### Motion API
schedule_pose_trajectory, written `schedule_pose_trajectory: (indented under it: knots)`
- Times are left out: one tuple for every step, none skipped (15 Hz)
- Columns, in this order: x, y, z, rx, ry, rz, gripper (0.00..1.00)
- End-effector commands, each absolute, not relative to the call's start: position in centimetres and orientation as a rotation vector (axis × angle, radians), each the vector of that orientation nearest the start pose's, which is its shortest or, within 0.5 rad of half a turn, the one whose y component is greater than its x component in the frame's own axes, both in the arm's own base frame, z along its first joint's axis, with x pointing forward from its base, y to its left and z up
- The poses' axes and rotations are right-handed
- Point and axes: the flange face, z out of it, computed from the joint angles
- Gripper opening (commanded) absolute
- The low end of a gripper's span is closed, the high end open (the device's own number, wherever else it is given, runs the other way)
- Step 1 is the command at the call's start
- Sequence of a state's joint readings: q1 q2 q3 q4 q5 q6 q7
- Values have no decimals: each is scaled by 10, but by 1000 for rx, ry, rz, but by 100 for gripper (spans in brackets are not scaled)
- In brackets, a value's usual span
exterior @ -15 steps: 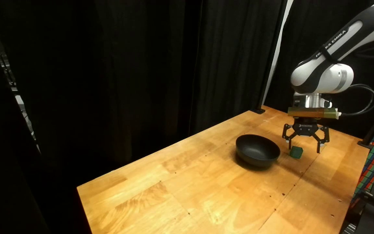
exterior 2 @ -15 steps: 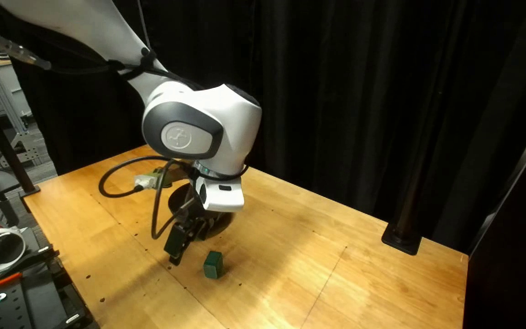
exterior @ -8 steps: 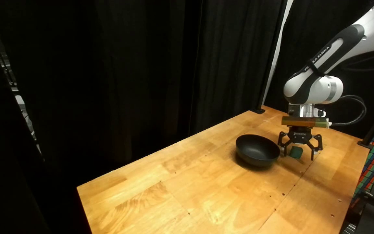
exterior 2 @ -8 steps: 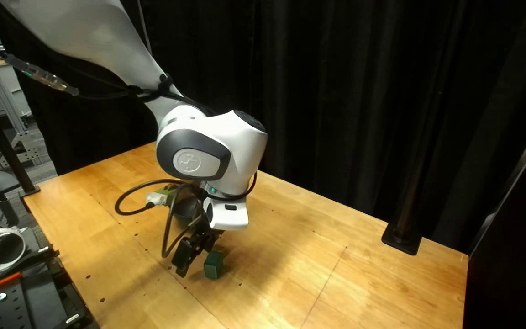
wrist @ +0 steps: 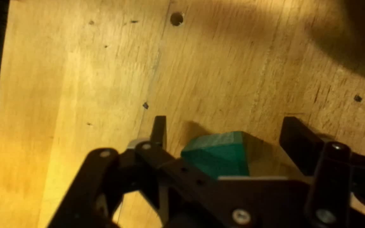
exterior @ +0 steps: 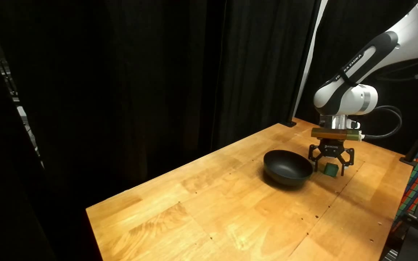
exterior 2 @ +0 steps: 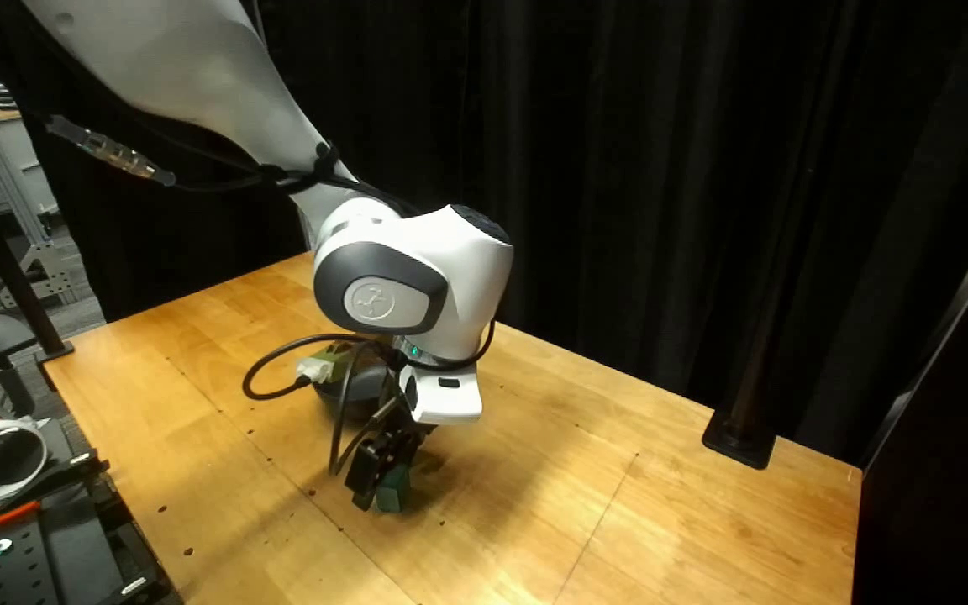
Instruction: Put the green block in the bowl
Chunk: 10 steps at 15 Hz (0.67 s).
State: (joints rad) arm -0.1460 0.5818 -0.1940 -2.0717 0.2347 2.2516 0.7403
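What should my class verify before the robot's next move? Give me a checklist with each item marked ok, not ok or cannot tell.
1. Gripper open: ok; the wrist view shows gaps on both sides of the green block.
2. The green block between the fingers: ok.
3. The green block centred: not ok; it looks nearer the finger farther from the bowl.
4. Fingers low enough for a firm grip: cannot tell.
5. The green block resting on the table: ok in both exterior views.
6. The bowl upright: ok; its opening faces up in an exterior view.
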Motion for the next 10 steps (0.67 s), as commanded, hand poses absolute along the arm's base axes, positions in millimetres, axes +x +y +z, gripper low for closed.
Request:
schedule_pose_trajectory:
  knots:
    - [514, -190, 120, -2513, 1854, 579, 58]
    - [516, -190, 121, -2514, 1855, 577, 51]
    - [516, -190, 124, -2517, 1856, 572, 42]
    - [517, -191, 125, -2521, 1854, 563, 35]
    - [518, -192, 129, -2523, 1853, 555, 27]
    - [519, -193, 129, -2521, 1853, 556, 20]
    - [518, -193, 131, -2515, 1852, 565, 17]
    - [517, -190, 135, -2509, 1840, 582, 17]
    - [517, -182, 146, -2508, 1809, 599, 17]
    - [518, -175, 158, -2517, 1789, 597, 17]
